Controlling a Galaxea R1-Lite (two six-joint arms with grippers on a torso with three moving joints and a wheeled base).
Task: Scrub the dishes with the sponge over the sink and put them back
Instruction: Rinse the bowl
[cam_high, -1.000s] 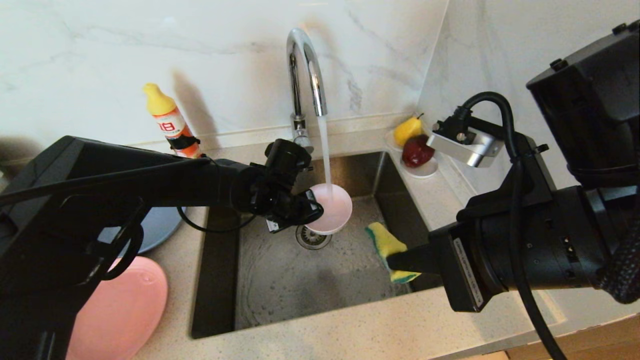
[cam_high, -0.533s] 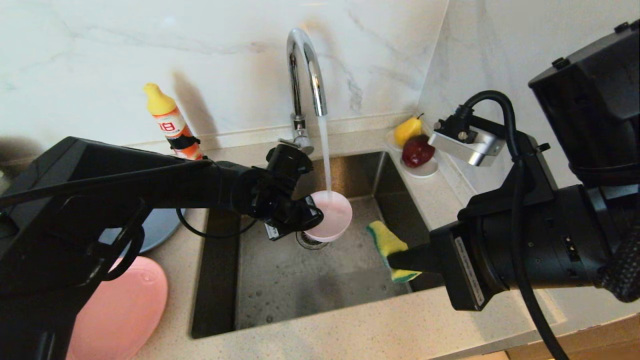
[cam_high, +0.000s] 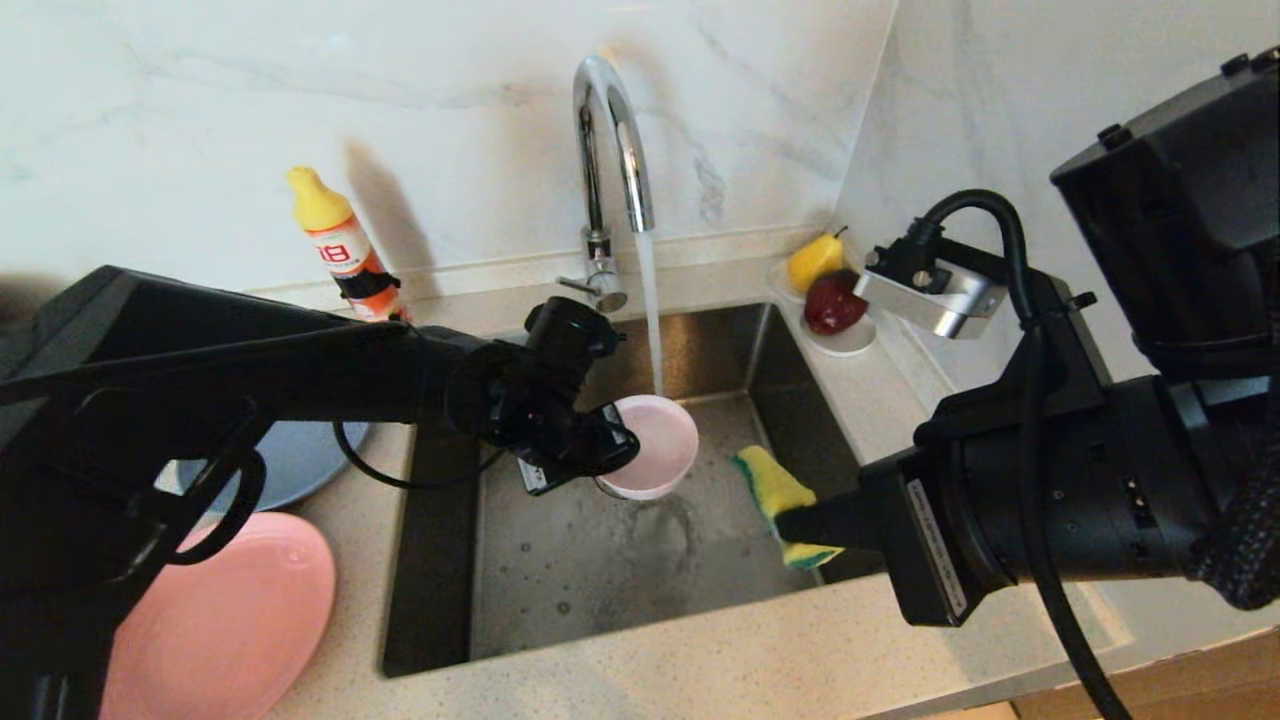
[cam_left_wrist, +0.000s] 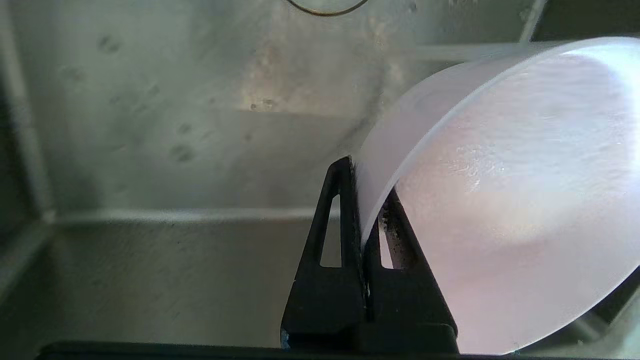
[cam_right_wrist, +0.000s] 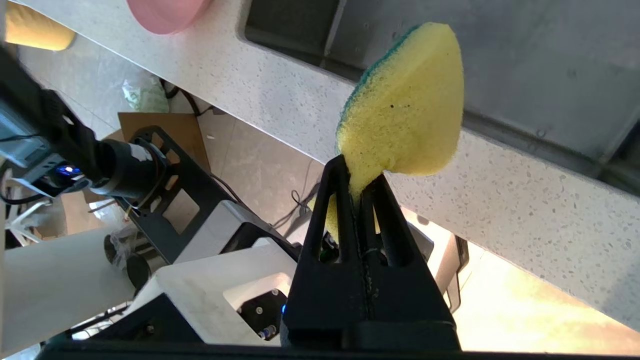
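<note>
While water runs from the tap (cam_high: 612, 140), the left gripper (cam_high: 610, 445) pinches the pink bowl (cam_high: 655, 455) over the sink (cam_high: 600, 560), mouth facing up. The bottle (cam_high: 345, 250) label is unreadable. Up close, its fingers (cam_left_wrist: 345, 225) clamp the rim. The right gripper (cam_right_wrist: 357, 197) squeezes the sponge (cam_right_wrist: 405, 115), pointing away.

The soap bottle (cam_high: 345, 250) carries a label, its characters too small to read.

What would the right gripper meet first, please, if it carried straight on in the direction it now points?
Probably the countertop in front of the sink; the right gripper, shut on the sponge, points down towards it, though depth is uncertain.
</note>
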